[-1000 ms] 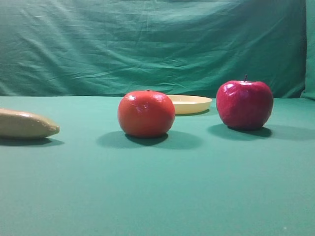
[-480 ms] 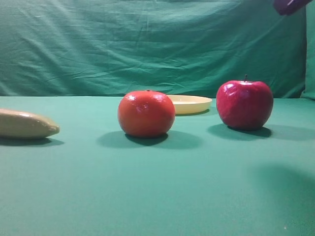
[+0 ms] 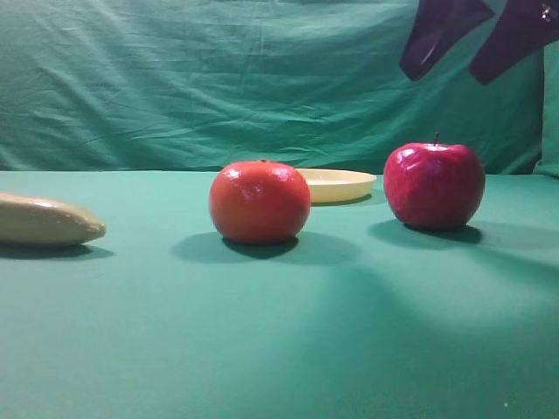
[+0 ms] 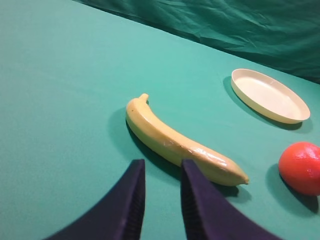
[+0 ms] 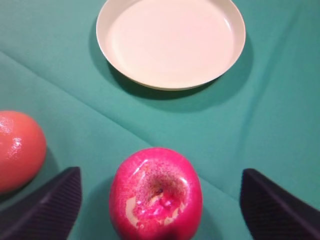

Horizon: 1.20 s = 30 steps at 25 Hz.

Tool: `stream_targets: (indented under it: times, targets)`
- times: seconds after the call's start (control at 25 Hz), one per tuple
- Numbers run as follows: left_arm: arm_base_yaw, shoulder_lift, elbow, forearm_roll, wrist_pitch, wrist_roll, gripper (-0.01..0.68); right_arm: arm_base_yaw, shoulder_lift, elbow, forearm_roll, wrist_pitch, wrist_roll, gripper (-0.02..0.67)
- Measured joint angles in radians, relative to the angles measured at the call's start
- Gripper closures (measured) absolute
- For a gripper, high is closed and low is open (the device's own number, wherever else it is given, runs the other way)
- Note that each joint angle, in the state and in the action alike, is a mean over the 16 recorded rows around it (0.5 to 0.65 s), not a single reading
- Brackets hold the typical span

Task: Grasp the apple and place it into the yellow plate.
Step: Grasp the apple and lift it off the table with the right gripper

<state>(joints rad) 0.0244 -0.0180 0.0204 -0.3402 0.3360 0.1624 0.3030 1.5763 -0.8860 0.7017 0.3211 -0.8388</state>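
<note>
The apple (image 3: 434,185), deep crimson with a short stem, stands on the green table at the right. In the right wrist view the apple (image 5: 156,192) lies directly below, between my wide-open fingers (image 5: 47,205). My right gripper (image 3: 480,39) hangs open and empty well above it. The yellow plate (image 3: 336,184) is empty and sits behind and left of the apple; it also shows in the right wrist view (image 5: 170,40) and the left wrist view (image 4: 270,95). My left gripper (image 4: 161,167) has its jaws nearly together and holds nothing.
An orange-red round fruit (image 3: 259,202) stands left of the apple, in front of the plate. A banana (image 3: 48,220) lies at the far left, just ahead of my left gripper in the left wrist view (image 4: 180,145). A green cloth backdrop (image 3: 218,78) closes the rear.
My right gripper has come down into the top right of the high view above the apple. Its shadow now falls on the table. The fruits and plate have not moved.
</note>
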Motion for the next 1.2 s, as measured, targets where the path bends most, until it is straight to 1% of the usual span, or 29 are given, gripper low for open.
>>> stream_targets:
  times: [0.24, 0.64, 0.88, 1.2]
  targets:
    - [0.0, 0.0, 0.0, 0.0, 0.0, 0.0, 0.516, 0.0, 0.088, -0.006, 0.017, -0.022, -0.004, 0.006]
    - [0.0, 0.0, 0.0, 0.0, 0.0, 0.0, 0.516, 0.0, 0.191, -0.067, 0.023, -0.025, -0.015, 0.088]
    - [0.0, 0.0, 0.0, 0.0, 0.0, 0.0, 0.516, 0.0, 0.209, -0.179, 0.023, -0.004, -0.019, 0.137]
    - [0.0, 0.0, 0.0, 0.0, 0.0, 0.0, 0.516, 0.0, 0.282, -0.412, 0.023, 0.023, -0.02, 0.141]
